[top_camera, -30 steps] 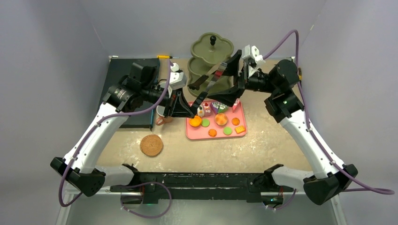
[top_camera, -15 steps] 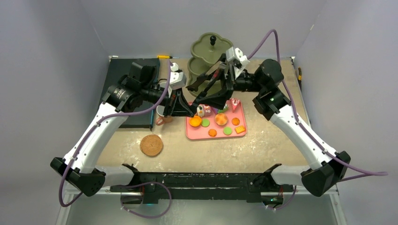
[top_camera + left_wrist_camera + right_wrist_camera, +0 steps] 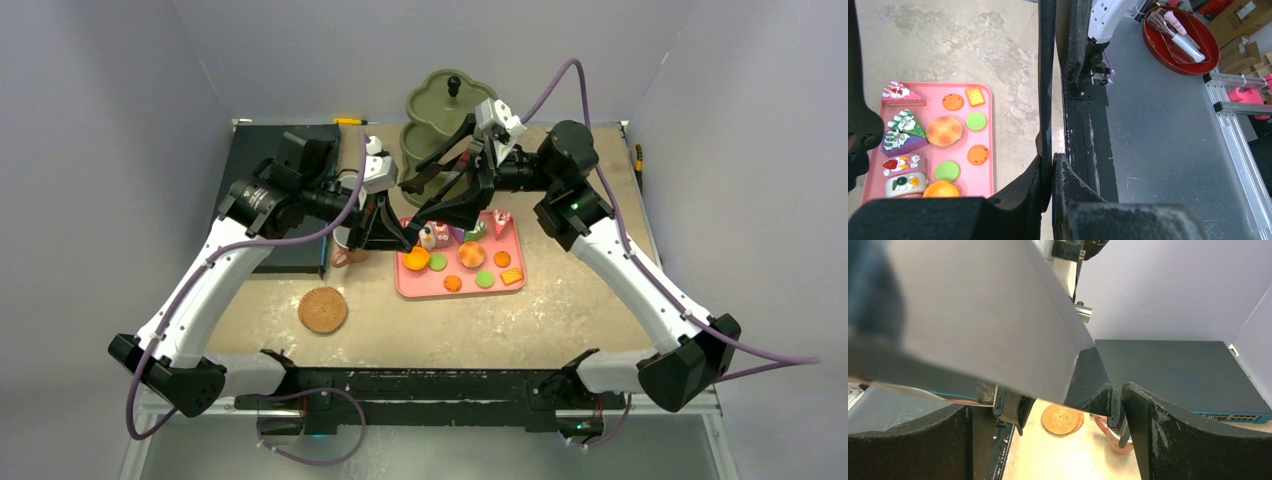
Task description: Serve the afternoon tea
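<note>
Top view: right gripper is up off the worktop, fingers spread wide beside black tongs held by the left gripper. Tong arms splay out ahead of the fingers, tips hanging over the far-left corner of the pink tray. Sweets all sit on the tray, below and just ahead of those tips. Left gripper is high above the tray's left edge, orange mug just beside its fingers on the outer side. Green tiered stand is behind the right fingers.

Left wrist: fingers pressed together on a dark tong arm. Sweets lie off to the fingers' left on the tray, apart from them.

Right wrist: broad grey tong blade, blurred, covers the upper left of the view. Mug handle shows low, beyond the fingertips.

Judgement: step = passing tongs between the grippers; serving not yet begun. Next move probably needs right fingers to close on the tongs & left gripper to let go. Left fingers crowd that tray corner, so there's a clash risk.
</note>
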{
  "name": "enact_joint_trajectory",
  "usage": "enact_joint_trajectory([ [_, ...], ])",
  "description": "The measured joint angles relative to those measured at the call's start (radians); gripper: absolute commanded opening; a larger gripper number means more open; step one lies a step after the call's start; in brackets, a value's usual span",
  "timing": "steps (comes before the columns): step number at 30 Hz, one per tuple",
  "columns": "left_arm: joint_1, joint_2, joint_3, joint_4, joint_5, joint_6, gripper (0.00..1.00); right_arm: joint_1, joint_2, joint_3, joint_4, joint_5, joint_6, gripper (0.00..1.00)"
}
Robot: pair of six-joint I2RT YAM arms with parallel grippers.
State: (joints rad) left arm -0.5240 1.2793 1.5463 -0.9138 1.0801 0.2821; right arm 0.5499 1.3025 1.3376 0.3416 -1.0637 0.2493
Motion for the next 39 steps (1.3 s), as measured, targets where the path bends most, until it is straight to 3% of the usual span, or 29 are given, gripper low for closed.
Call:
enact_joint_trajectory([
  [9,-0.001,0.005,0.023,-0.038,0.0,0.05,0.0,0.0,0.001,0.033,-0.067,-0.028,-0.032,0.85],
  [25,0.0,0.026,0.047,-0.048,-0.025,0.052,0.02,0.0,0.026,0.035,-0.027,-0.033,0.022,0.67],
  [33,0.0,0.032,0.068,-0.041,-0.082,0.051,0.34,0.0,0.016,0.037,-0.072,-0.027,-0.002,0.56],
  [38,0.0,0.029,0.093,-0.014,-0.148,0.053,0.81,0.0,0.014,0.037,-0.109,0.007,-0.026,0.58],
  [39,0.0,0.026,0.098,-0.01,-0.172,0.051,0.85,0.0,0.01,0.037,-0.116,0.023,-0.031,0.58],
])
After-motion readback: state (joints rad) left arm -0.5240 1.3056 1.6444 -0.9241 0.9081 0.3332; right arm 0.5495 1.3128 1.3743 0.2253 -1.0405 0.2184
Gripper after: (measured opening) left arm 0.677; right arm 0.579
